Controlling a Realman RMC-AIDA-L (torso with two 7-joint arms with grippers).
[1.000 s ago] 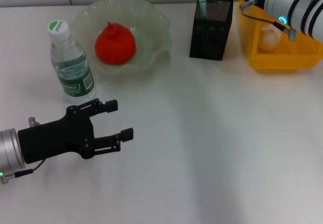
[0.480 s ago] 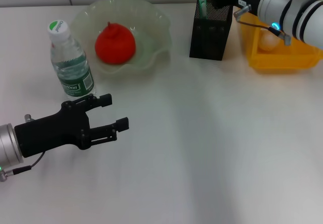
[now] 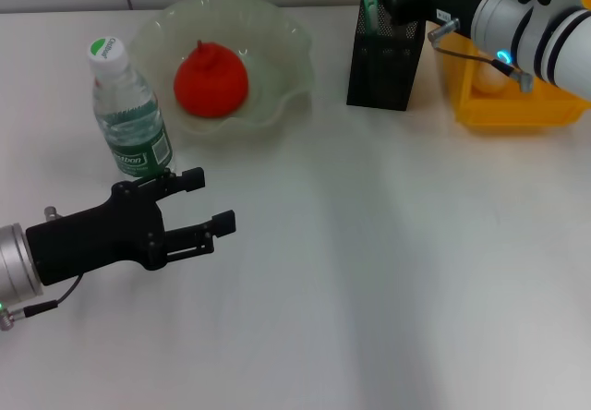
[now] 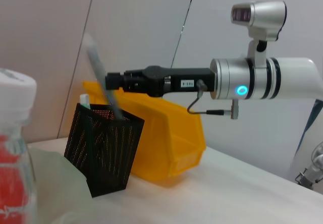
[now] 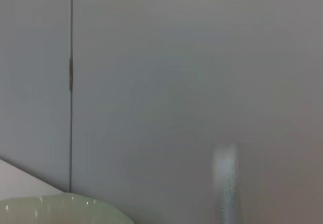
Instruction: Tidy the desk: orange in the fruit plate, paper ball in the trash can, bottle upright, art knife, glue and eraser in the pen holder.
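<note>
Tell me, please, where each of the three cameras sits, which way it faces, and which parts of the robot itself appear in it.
Head view: high, facing down at the desk; shows the left tool open and the right arm.
Left wrist view: low by the bottle, facing across to the pen holder and trash can; shows the right tool releasing the glue.
Right wrist view: faces the wall; shows no robot parts.
Shared: the head and left wrist views both show the pen holder.

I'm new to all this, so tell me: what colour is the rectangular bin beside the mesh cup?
Bright yellow plastic trash bin, clearest in the head view.
</note>
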